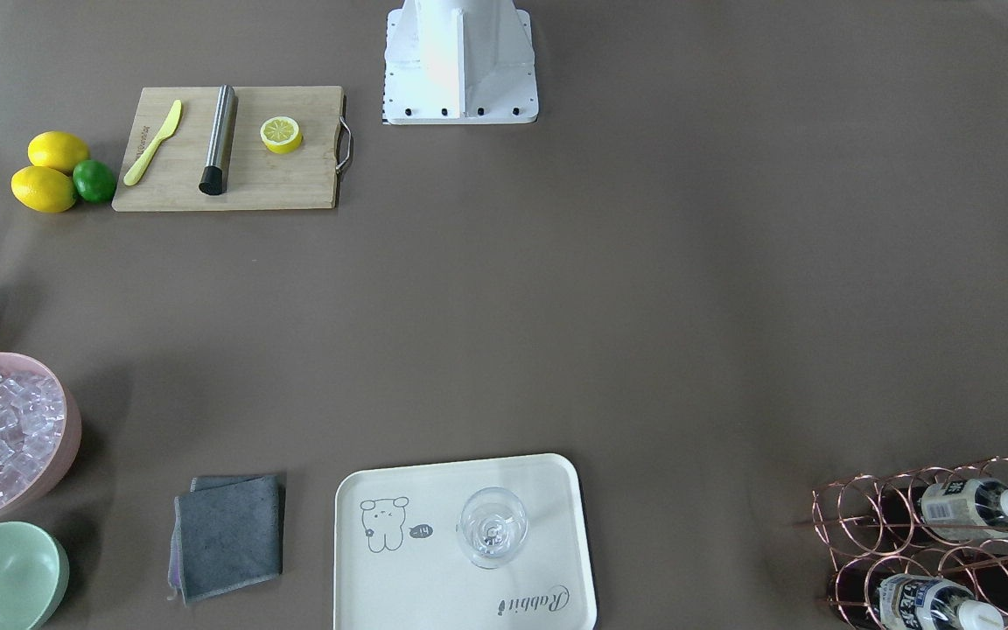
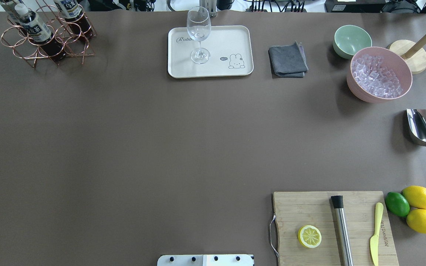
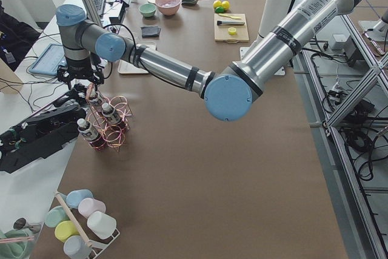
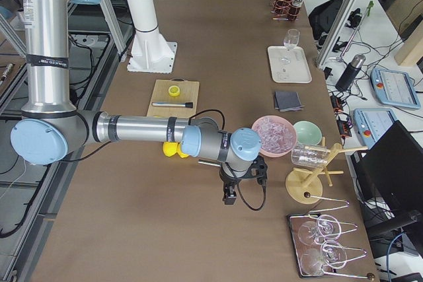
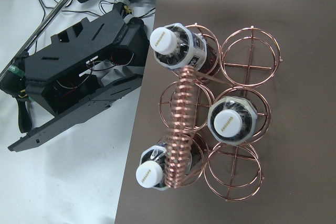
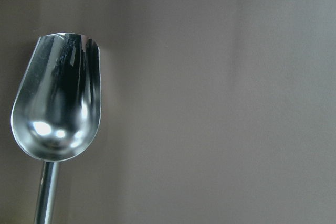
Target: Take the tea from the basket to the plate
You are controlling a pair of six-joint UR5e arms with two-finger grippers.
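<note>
While three tea bottles (image 5: 231, 124) sit in the copper wire basket (image 5: 184, 103) at the bench's far left corner, the left gripper (image 3: 92, 92) hangs above them; its jaws are wide open.

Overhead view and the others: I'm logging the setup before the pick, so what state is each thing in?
Tea bottles: three, capped, all in the basket.
Plate: holds only the wine glass, no tea.
Wine glass: upright, empty.
Pink bowl: filled with ice cubes.
Green bowl: empty.
Scoop: empty, lying on the table.
Lemon half: cut face up.
</note>
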